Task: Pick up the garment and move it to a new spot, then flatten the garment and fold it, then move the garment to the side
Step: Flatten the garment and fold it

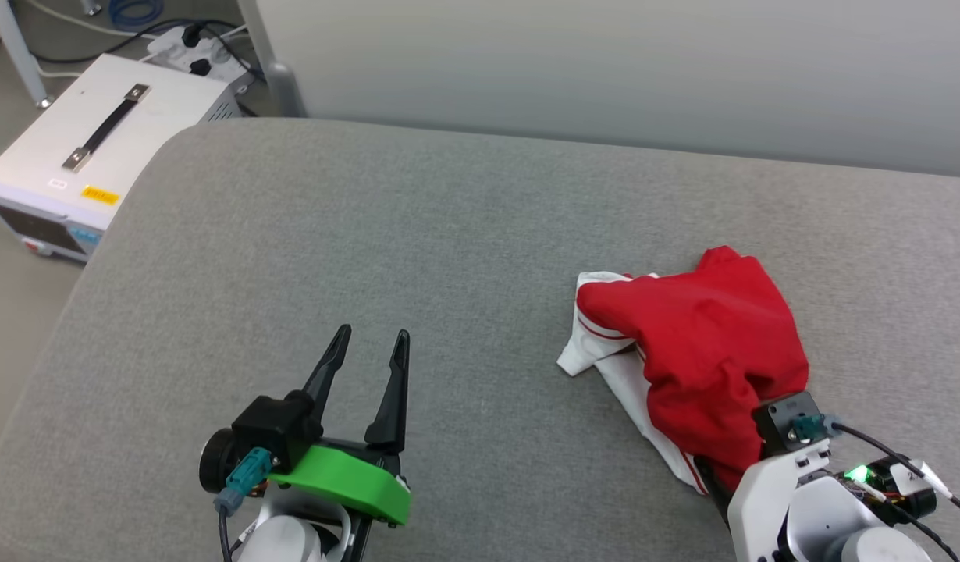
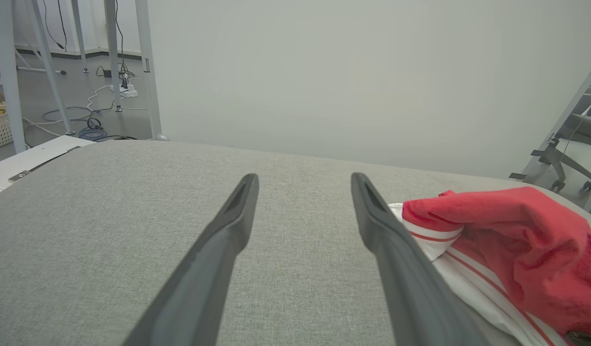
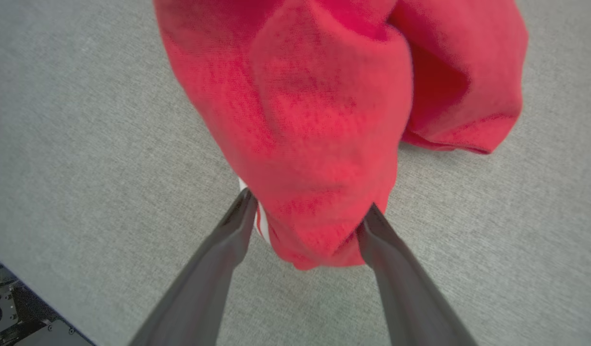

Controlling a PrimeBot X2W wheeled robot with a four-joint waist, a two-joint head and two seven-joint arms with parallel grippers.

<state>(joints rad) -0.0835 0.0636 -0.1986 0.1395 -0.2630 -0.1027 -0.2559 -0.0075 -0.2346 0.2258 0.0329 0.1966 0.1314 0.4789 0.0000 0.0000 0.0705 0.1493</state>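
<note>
The garment [image 1: 706,343] lies crumpled on the right of the grey padded surface [image 1: 371,218], red cloth on top with white striped-trim parts poking out at its left. In the right wrist view my right gripper [image 3: 307,209] is open, and the near end of the garment [image 3: 314,96] sits between its spread fingers. In the head view one of those fingers shows beside the cloth. My left gripper [image 1: 371,336] hovers open and empty over bare surface, left of the bundle. In the left wrist view the garment [image 2: 516,230] lies just right of my left gripper [image 2: 305,180].
A white box with a black handle [image 1: 97,140] stands on the floor beyond the surface's rounded left corner, with a power strip and cables [image 1: 191,47] behind it. A pale wall panel [image 1: 605,70] runs along the far edge. Bare grey surface stretches left and ahead.
</note>
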